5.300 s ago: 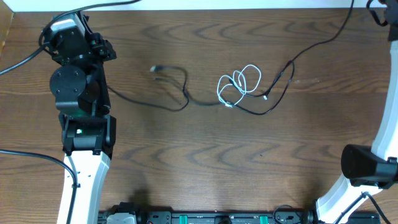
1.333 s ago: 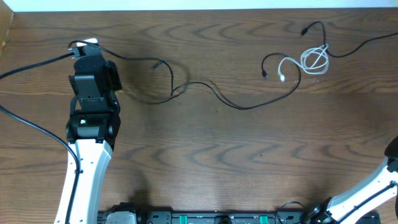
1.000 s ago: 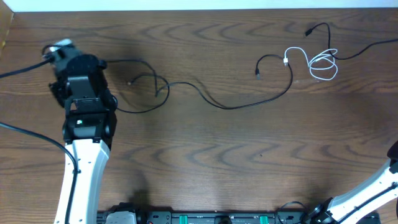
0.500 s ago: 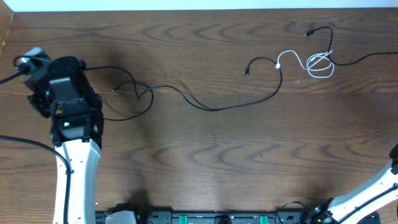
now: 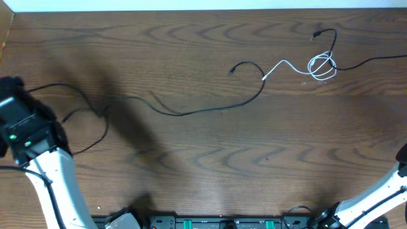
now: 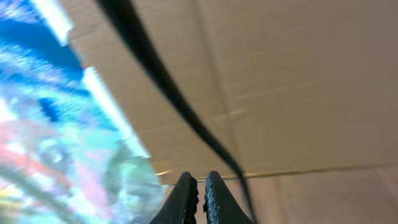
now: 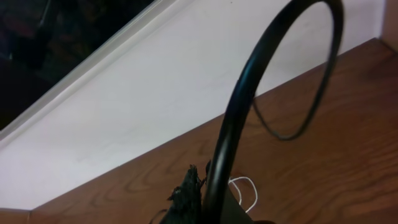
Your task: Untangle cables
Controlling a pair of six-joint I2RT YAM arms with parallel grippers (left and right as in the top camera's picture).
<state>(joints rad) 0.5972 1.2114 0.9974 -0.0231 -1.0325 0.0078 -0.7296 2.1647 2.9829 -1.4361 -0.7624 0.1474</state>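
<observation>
Between the left gripper's (image 6: 200,194) fingertips only a hairline gap shows: they are pressed all but together, apparently pinching the long black cable (image 5: 181,114) (the wrist view is too smeared to be sure of the bite). Just out from that hand the cable sags in a slack loop on the table (image 5: 210,172). It then stretches away in a shallow curve, which suggests the hand sits so far out in order to draw the line long and clear of the knot. Well beyond, it hooks back to its plug (image 5: 230,72), meeting the tip of the short white cable (image 5: 283,62). Farthest off, the white coil is crossed by a second black cable (image 5: 332,46) running off to the right; that crossing looks like the tangle left. The right gripper (image 7: 189,186) is a dark shape behind its own thick cord (image 7: 238,106), and it is closed.
</observation>
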